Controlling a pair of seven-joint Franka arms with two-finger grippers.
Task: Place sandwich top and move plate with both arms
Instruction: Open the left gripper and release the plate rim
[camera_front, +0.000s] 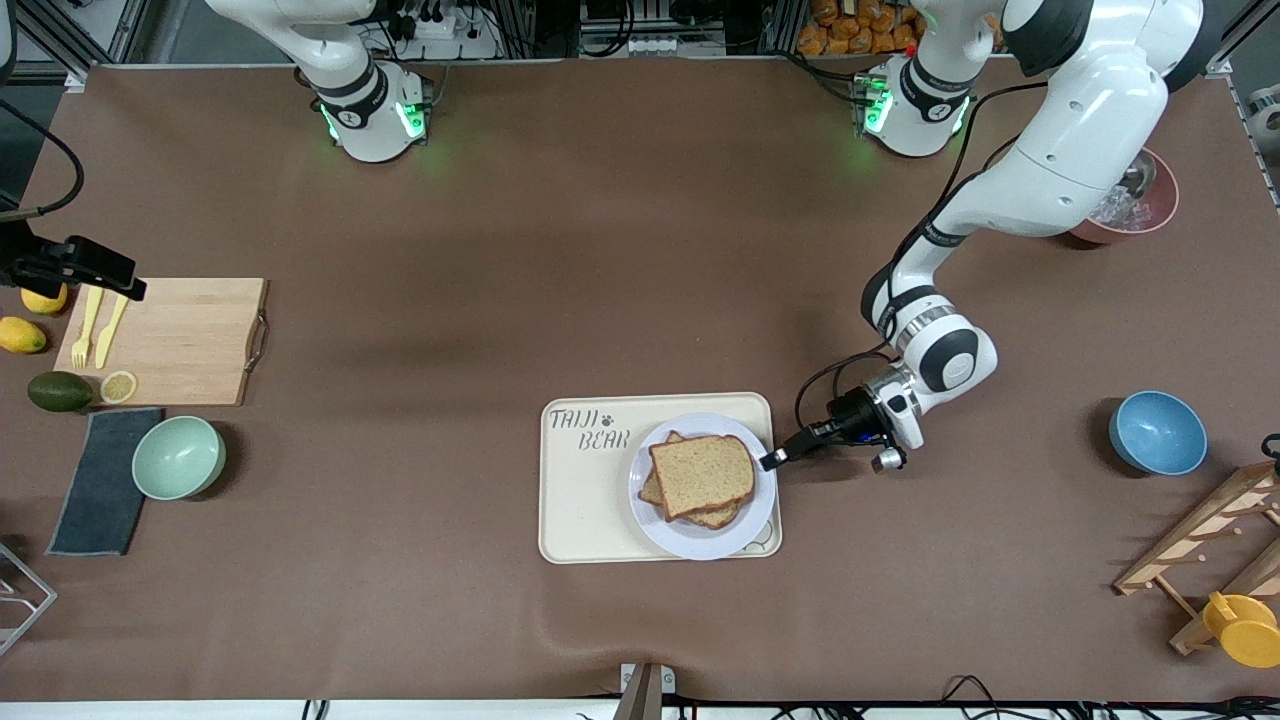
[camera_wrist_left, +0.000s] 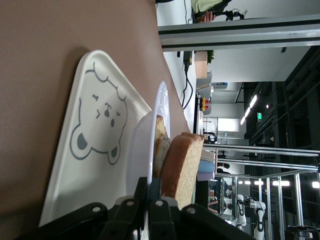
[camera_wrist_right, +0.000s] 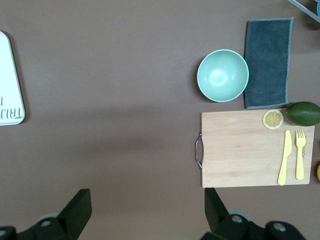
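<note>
We see the sandwich top (camera_front: 703, 475): plain light-brown wholemeal slice, darker crust, lying flat and slightly rotated on the lower slice, whose edges peek out beneath it. Stack sits on the plate (camera_front: 700, 540), small, round, pale lavender-white. Plate rests on the cream bear-print tray (camera_front: 590, 500), at the tray's end toward the left arm. Left pincer (camera_front: 772, 460) is at the plate rim (camera_wrist_left: 161, 107), closed on it. Right pincer (camera_wrist_right: 145, 210) is high over the worktop near the cutting board, spread wide.
</note>
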